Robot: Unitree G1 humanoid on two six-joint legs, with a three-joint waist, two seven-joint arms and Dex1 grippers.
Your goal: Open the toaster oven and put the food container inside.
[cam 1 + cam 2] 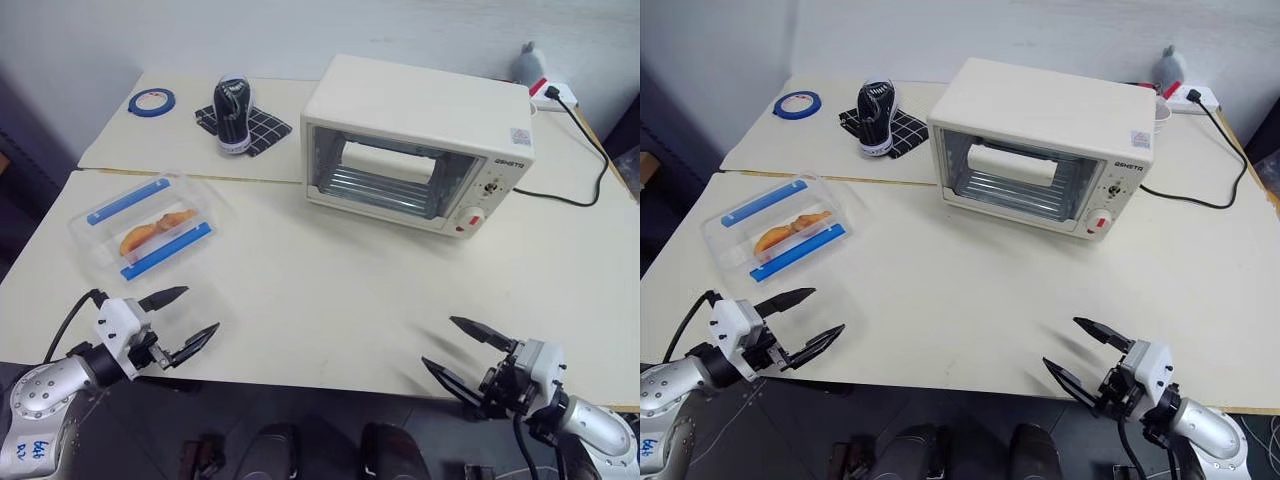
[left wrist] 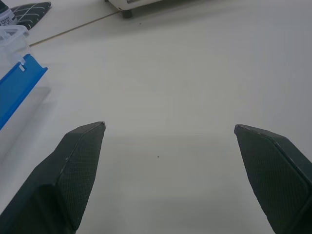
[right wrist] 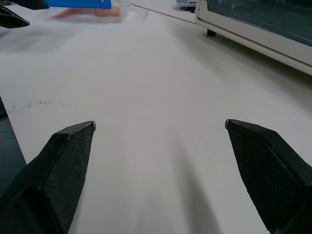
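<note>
While the toaster oven [image 1: 418, 145] is sitting shut at the table's [image 1: 330, 290] far side, the food container [image 1: 147, 228] is lying untouched near the left gripper [image 1: 182, 318]; both it and the right gripper [image 1: 458, 348] are hovering spread wide and empty, so every step is remaining.

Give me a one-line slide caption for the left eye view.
Both tools, left and right, open over the table; toaster oven closed, food container untouched.
</note>
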